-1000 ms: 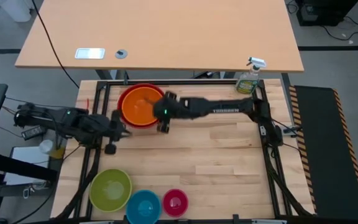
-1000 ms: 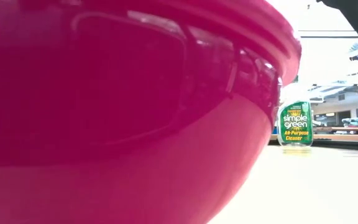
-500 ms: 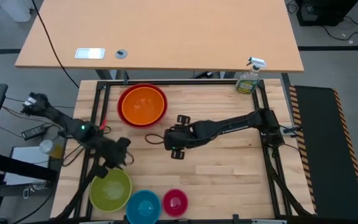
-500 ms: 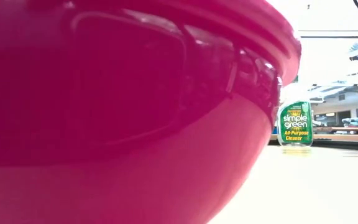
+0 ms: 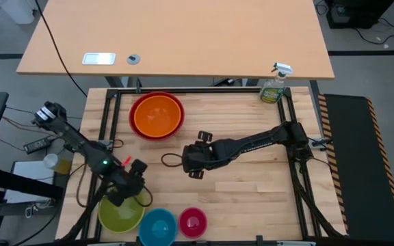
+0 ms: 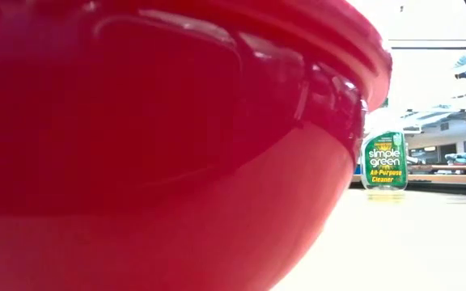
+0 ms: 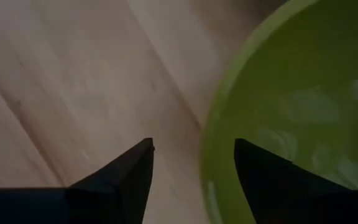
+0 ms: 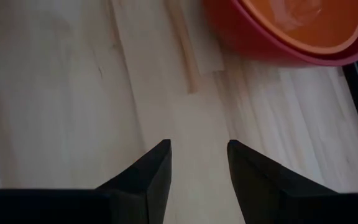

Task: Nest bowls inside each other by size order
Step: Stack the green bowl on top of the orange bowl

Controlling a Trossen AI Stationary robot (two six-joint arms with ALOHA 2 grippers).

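Observation:
The orange bowl (image 5: 157, 113) sits nested in the red bowl (image 5: 137, 127) at the table's far left. Along the near edge stand the yellow-green bowl (image 5: 120, 213), the blue bowl (image 5: 159, 226) and the magenta-pink bowl (image 5: 193, 222), whose wall (image 6: 152, 162) fills the low view. My left gripper (image 5: 126, 192) is open over the yellow-green bowl's far rim (image 7: 211, 155), with one finger (image 7: 126, 180) outside and the other (image 7: 272, 180) inside; I see no touch. My right gripper (image 5: 193, 161) hangs open over bare wood at mid-table.
A green spray bottle (image 5: 273, 87) stands at the far right corner. A black frame (image 5: 204, 89) runs round the table top. Bare wood (image 5: 252, 184) lies right of the bowls. A second table (image 5: 183, 34) stands beyond the far edge.
My left gripper has travelled from beside the red bowl toward the near edge and now stands over the yellow-green bowl's rim. My right gripper has drawn away from the orange bowl toward the near edge and come to rest over mid-table. The bowls have not moved.

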